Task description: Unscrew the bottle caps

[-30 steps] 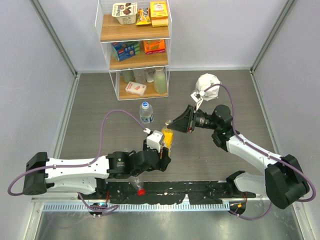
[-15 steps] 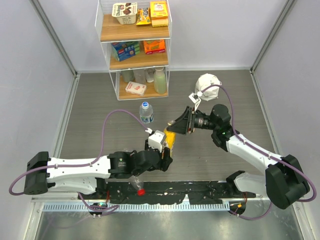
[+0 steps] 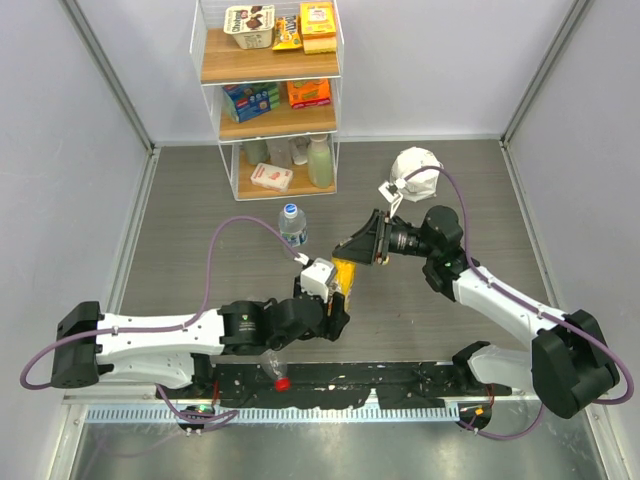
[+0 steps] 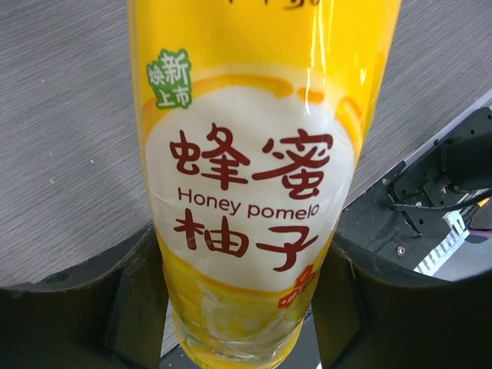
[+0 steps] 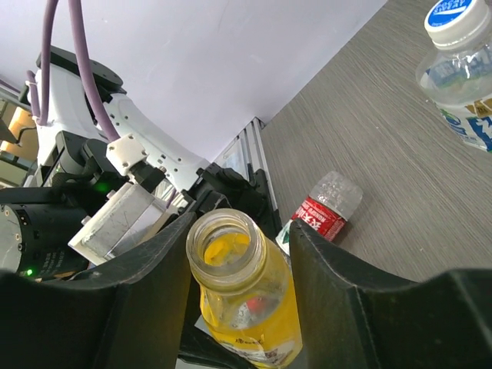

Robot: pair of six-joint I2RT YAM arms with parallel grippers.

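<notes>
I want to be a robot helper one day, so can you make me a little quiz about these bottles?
1. True or false: the yellow bottle has its cap on.
2. The red-label bottle is: A) lying on its side, B) standing upright, C) held up in the air.
3. What does the left gripper clamp?
Key: 1 true; 2 A; 3 the yellow bottle.

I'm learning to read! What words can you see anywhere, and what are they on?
"Honey pomelo": on the yellow bottle, left wrist view.
"蜂蜜柚子": same bottle, big red characters.
"新上市": green badge on that bottle.
Blue-label bottle and its cap: print blurred, unreadable.
Red-label bottle: white print too small.
Shelf boxes: too small to read.
</notes>
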